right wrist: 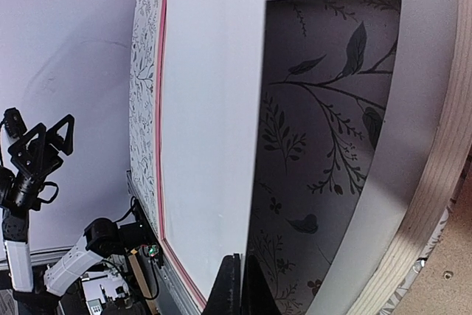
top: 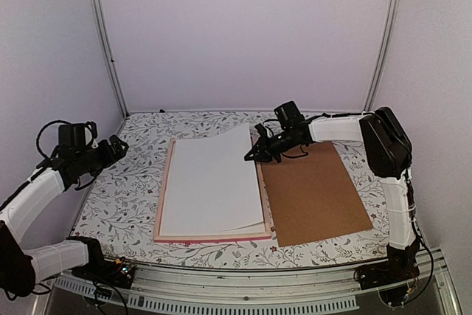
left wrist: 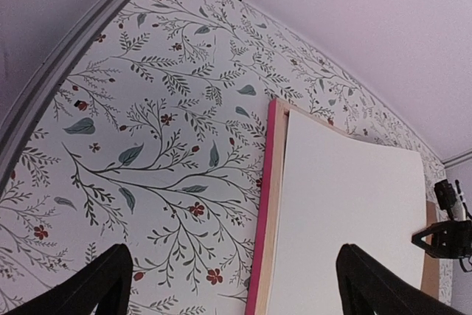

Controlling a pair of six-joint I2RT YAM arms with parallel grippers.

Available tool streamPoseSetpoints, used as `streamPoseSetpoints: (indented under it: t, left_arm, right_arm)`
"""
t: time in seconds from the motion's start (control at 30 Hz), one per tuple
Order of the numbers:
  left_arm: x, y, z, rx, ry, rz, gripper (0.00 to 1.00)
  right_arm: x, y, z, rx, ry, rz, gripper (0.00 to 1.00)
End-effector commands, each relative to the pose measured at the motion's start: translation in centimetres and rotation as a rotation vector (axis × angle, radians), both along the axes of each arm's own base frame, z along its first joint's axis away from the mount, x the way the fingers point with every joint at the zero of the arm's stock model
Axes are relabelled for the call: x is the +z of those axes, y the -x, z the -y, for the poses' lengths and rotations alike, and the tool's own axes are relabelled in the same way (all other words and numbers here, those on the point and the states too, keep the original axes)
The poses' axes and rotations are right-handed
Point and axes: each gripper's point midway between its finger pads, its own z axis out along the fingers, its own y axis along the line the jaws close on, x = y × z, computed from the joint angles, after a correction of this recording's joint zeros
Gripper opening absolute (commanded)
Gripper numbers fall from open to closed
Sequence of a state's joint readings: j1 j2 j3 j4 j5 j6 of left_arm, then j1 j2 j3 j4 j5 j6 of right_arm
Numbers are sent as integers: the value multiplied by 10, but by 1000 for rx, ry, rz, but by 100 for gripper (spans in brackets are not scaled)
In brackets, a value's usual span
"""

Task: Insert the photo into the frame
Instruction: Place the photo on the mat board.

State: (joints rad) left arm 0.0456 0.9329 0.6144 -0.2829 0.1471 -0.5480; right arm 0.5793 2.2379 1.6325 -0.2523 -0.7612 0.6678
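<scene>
Tightly shut, right fingers (right wrist: 226, 290) pinch the photo's (top: 210, 182) edge.

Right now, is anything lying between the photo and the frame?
Nothing visible. The right gripper pinches the photo, white side up, lifted over the frame; only the white mat sits inside. The brown board lies beside it.

**Left arm open and held aside, right arm reaching in pinched tight**

The left arm is folded back on its own side, elbow bent. The left gripper (top: 112, 150) hangs raised, its fingers (left wrist: 96, 285) spread wide with nothing between them. The right arm stretches inward from its base, wrist angled down, and the right gripper (top: 253, 156) is clamped on the photo (top: 214, 182) at its lifted edge.
</scene>
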Motion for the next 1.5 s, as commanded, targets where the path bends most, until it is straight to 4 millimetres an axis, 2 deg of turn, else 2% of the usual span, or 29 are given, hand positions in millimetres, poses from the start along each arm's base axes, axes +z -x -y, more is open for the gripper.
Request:
streamPoseSetpoints:
  t: [0.0, 0.53, 1.2, 1.33, 1.47]
  left_arm:
    - [-1, -1, 2, -24, -2, 1, 99]
    - [0, 0, 5, -37, 8, 6, 99]
    - [0, 1, 8, -42, 11, 9, 99]
    - [-1, 1, 9, -44, 11, 6, 99]
    - [-1, 1, 9, -47, 11, 6, 99]
  right_arm:
    - [2, -1, 1, 2, 2, 15, 0]
    - [0, 13, -15, 22, -3, 7, 0]
    - [-7, 5, -3, -45, 77, 50, 0]
    - [-8, 5, -2, -50, 80, 52, 4]
    - [-9, 6, -1, -53, 85, 51, 14]
